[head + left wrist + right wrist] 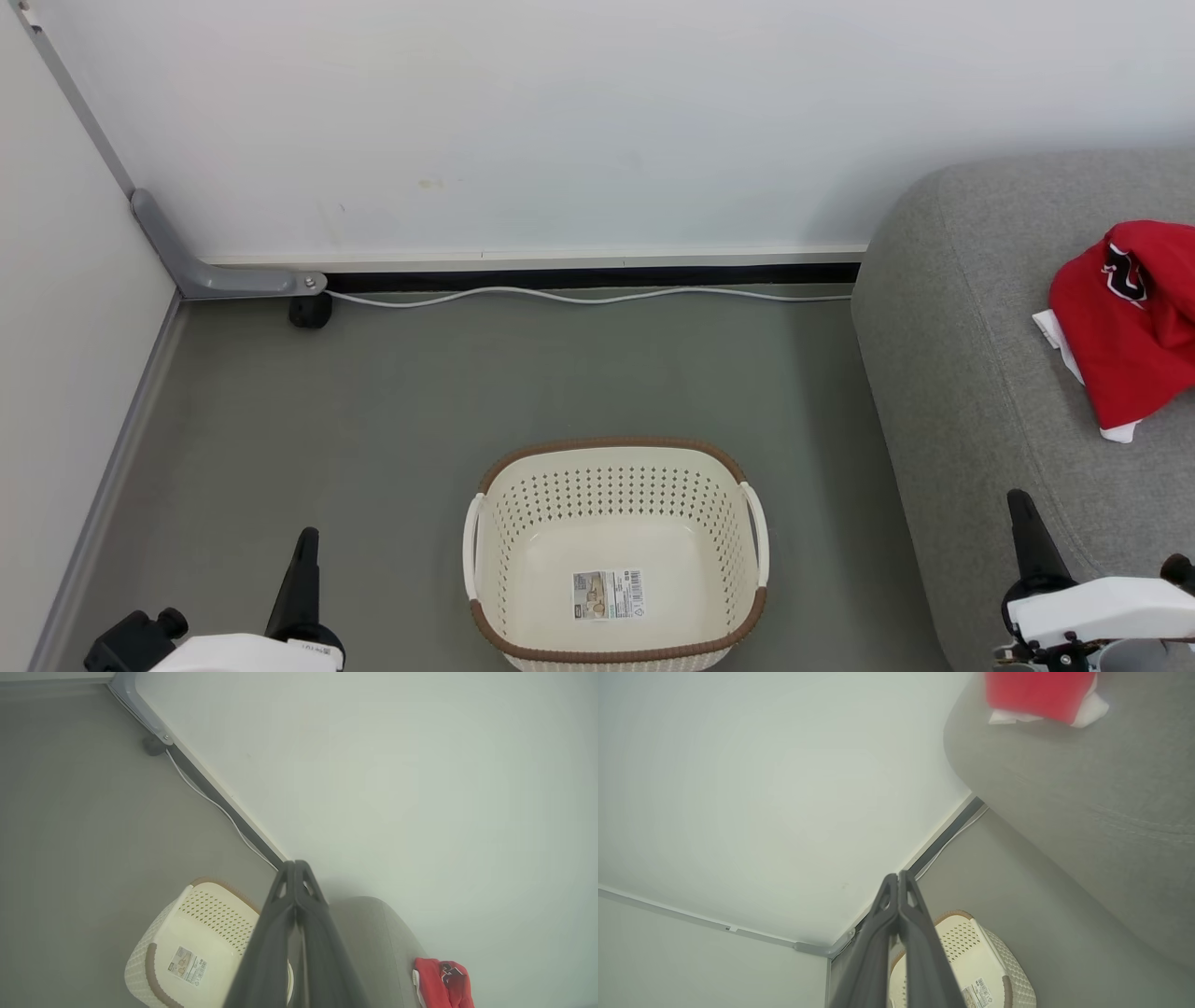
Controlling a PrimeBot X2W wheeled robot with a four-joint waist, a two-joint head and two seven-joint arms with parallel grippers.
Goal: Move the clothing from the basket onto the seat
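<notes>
Though its print is unreadable, barcode sticker [609,595] lies on basket [611,443] floor; left tool [306,541], right tool [1022,509] flank it, clenched, empty.

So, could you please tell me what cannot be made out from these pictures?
Head view: the clothing runs off the right edge, so how many garments lie there is unclear.
Head view: the seat is cut by the right and bottom edges.
Head view: the sticker on the basket floor is too small to read.
Left wrist view: the left gripper hides part of the basket.
</notes>
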